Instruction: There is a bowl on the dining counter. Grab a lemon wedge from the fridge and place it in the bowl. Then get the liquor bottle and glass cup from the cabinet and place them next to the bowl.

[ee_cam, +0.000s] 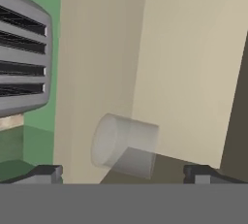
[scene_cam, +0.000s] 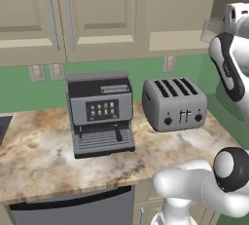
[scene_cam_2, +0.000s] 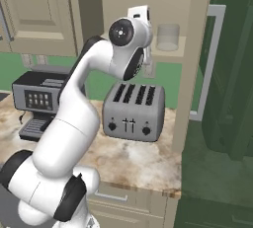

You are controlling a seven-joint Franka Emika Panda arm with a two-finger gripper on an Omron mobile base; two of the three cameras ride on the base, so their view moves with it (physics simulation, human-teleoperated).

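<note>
The glass cup [scene_cam_2: 168,37], a small clear tumbler, stands on the shelf of the open cabinet [scene_cam_2: 190,5] above the counter. In the rolled hand view the glass cup [ee_cam: 125,145] lies sideways just ahead of my gripper [ee_cam: 123,174]. The gripper is open, one dark fingertip [ee_cam: 46,173] on each side of the cup and still short of it, holding nothing. The raised arm [scene_cam_2: 99,59] reaches up to the shelf. The liquor bottle, bowl, lemon wedge, fridge and dining counter are out of view.
A grey toaster [scene_cam: 175,103] and a coffee machine [scene_cam: 99,114] stand on the stone counter [scene_cam: 39,156] below the cabinet. The cabinet's opened door with a bar handle [scene_cam_2: 210,64] hangs at the right. Closed beige cupboard doors [scene_cam: 73,9] run to the left.
</note>
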